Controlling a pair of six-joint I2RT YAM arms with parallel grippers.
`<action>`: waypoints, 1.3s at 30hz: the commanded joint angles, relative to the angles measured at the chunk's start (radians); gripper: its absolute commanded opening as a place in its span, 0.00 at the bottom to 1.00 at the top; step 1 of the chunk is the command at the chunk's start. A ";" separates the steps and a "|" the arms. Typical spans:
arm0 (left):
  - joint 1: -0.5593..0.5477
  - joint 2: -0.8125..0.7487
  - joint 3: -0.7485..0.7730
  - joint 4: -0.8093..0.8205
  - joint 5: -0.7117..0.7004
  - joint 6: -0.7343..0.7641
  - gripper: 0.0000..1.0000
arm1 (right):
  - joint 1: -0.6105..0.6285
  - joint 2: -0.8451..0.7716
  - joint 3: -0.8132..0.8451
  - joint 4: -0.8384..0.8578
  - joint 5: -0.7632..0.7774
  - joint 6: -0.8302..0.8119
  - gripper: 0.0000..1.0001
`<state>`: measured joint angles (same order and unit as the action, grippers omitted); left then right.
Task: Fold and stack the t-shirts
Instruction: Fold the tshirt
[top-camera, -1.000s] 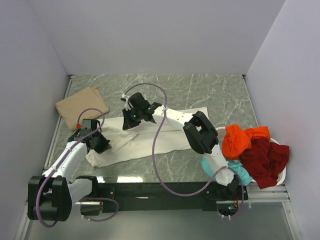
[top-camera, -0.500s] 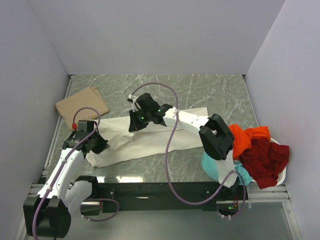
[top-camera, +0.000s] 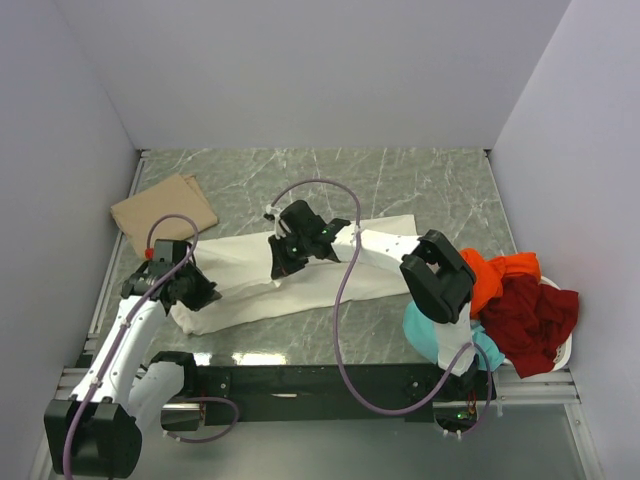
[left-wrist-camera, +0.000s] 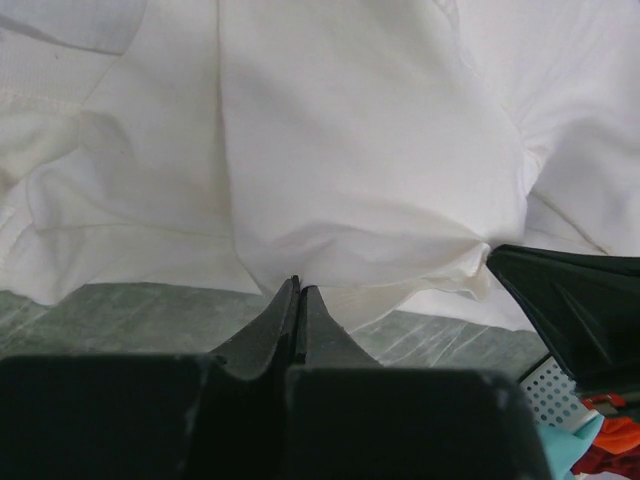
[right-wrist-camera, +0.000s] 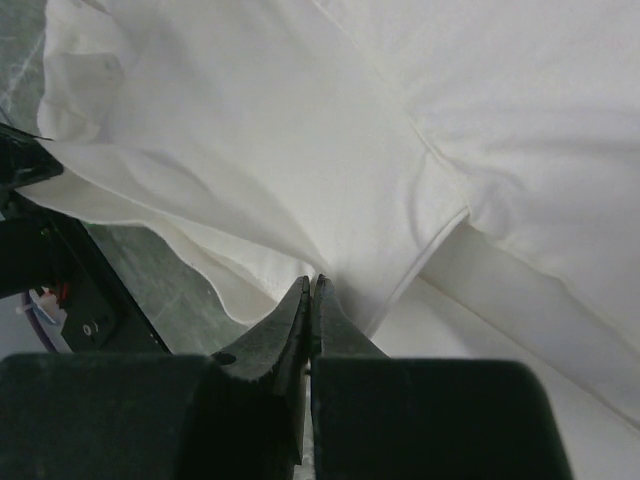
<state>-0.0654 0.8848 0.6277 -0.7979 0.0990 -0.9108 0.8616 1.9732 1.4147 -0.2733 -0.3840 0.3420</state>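
Note:
A large cream-white t-shirt (top-camera: 320, 285) lies partly folded across the middle of the table. My left gripper (top-camera: 192, 292) is at the shirt's left end, shut on its edge; the left wrist view shows the gripper (left-wrist-camera: 298, 288) pinching white cloth (left-wrist-camera: 360, 170). My right gripper (top-camera: 282, 266) is over the shirt's upper middle, shut on a fold; the right wrist view shows the gripper (right-wrist-camera: 312, 284) pinching the cloth (right-wrist-camera: 300, 130). A folded tan t-shirt (top-camera: 163, 212) lies at the back left. Orange (top-camera: 495, 272), dark red (top-camera: 532, 318) and teal (top-camera: 428, 338) shirts are piled at the right.
A white plastic basket (top-camera: 566, 350) at the right edge holds the pile of coloured shirts. Grey walls close in the green marble table (top-camera: 400, 185) on three sides. The right arm's cable (top-camera: 335, 300) loops over the white shirt.
My right gripper has moved right and toward the near edge, pulling the white cloth with it. The left gripper has barely shifted and keeps its hold.

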 joint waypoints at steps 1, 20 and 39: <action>-0.005 -0.033 0.059 -0.052 0.025 0.010 0.00 | 0.010 -0.077 -0.017 0.008 0.008 -0.018 0.00; -0.025 -0.092 -0.029 -0.078 0.102 -0.045 0.00 | 0.010 -0.062 -0.065 0.009 0.030 -0.024 0.00; -0.027 -0.021 0.039 -0.066 0.082 -0.022 0.59 | 0.010 -0.115 -0.121 -0.027 0.112 -0.047 0.37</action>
<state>-0.0891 0.8410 0.5804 -0.8906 0.1940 -0.9447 0.8661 1.9575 1.3136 -0.2806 -0.3214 0.3187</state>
